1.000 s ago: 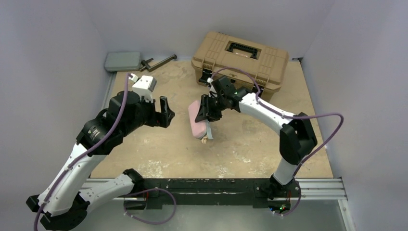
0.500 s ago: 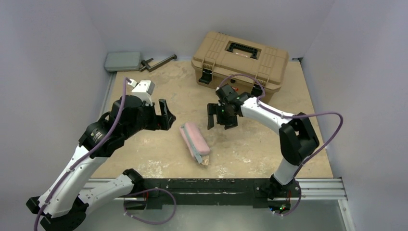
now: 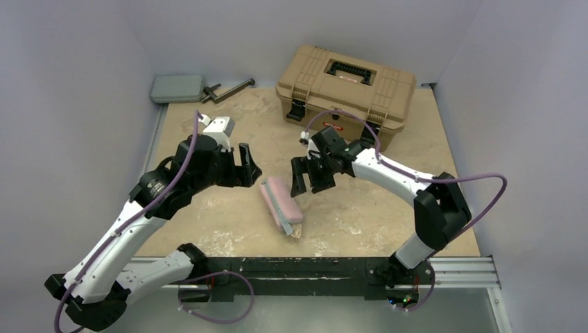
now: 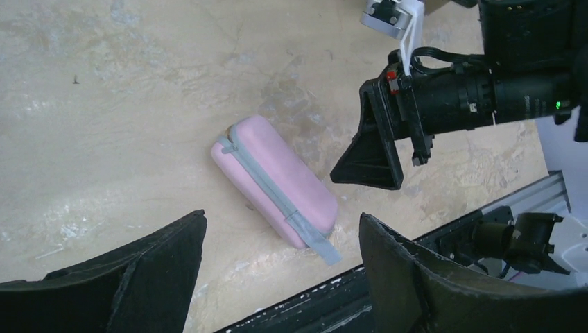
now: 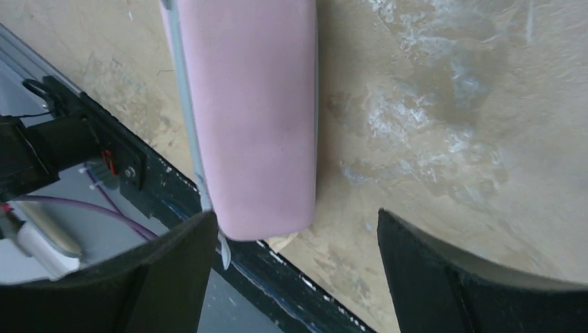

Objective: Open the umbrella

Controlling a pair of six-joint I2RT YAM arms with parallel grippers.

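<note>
A pink oblong pouch (image 3: 280, 205) with a grey strip lies flat on the table, slanting toward the near edge. Of the umbrella only a small beige scrap (image 3: 296, 233) shows, at the pouch's near end; the rest is hidden. My left gripper (image 3: 247, 166) hovers open just left of the pouch's far end. In the left wrist view the pouch (image 4: 277, 177) lies beyond its empty fingers (image 4: 281, 270). My right gripper (image 3: 310, 177) hangs open to the right of the far end. In the right wrist view the pouch (image 5: 249, 104) lies ahead of the open gripper (image 5: 298, 270).
A tan hard toolbox (image 3: 347, 83) stands closed at the back right. A grey flat pad (image 3: 177, 88) and a dark clamp-like tool (image 3: 229, 89) lie at the back left. The black rail (image 3: 312, 267) runs along the near table edge, close to the pouch's near end.
The right gripper opened and let go of the pink pouch, which dropped flat onto the table. The right gripper has come back down beside it. The left arm has shifted right toward it.
</note>
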